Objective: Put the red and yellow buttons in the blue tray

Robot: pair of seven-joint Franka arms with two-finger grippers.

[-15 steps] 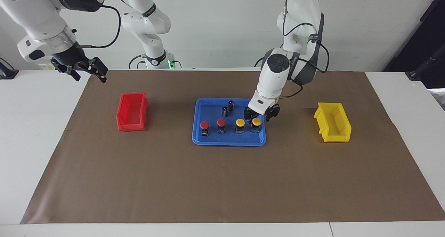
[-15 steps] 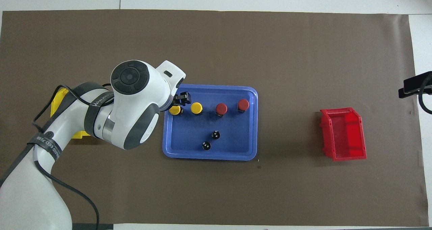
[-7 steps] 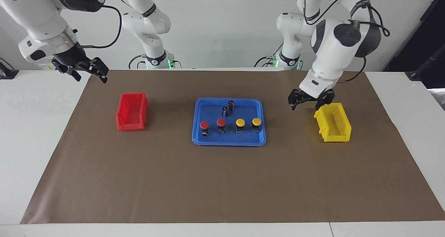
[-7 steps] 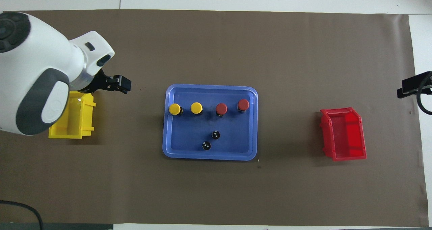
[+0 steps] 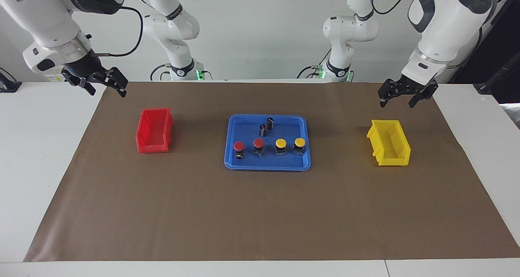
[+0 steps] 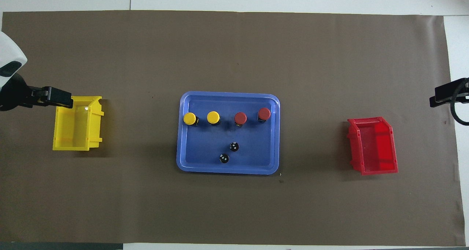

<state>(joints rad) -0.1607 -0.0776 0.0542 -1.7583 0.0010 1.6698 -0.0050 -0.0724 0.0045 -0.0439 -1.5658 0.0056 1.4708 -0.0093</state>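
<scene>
The blue tray [image 5: 268, 165] [image 6: 227, 170] lies mid-table. In it stand two red buttons [image 5: 239, 146] [image 5: 258, 143] and two yellow buttons [image 5: 280, 143] [image 5: 300, 142] in a row, upright; in the overhead view the yellow ones [image 6: 189, 118] [image 6: 213, 117] sit toward the left arm's end and the red ones [image 6: 240, 117] [image 6: 264, 113] beside them. My left gripper [image 5: 397, 102] [image 6: 55, 98] is open and empty, raised over the mat by the yellow bin. My right gripper [image 5: 105, 91] [image 6: 445, 96] is open and empty, waiting raised over the mat's edge at its end.
Two dark capless cylinders [image 5: 263, 130] [image 5: 270, 123] stand in the tray nearer to the robots than the buttons. A small yellow bin [image 5: 389, 143] [image 6: 77, 124] sits at the left arm's end, a small red bin [image 5: 154, 131] [image 6: 373, 146] at the right arm's end. A brown mat [image 5: 260, 212] covers the table.
My left gripper has left the yellow button standing in the tray, risen and swung away past the yellow bin to its own end. The right arm has hardly moved.
</scene>
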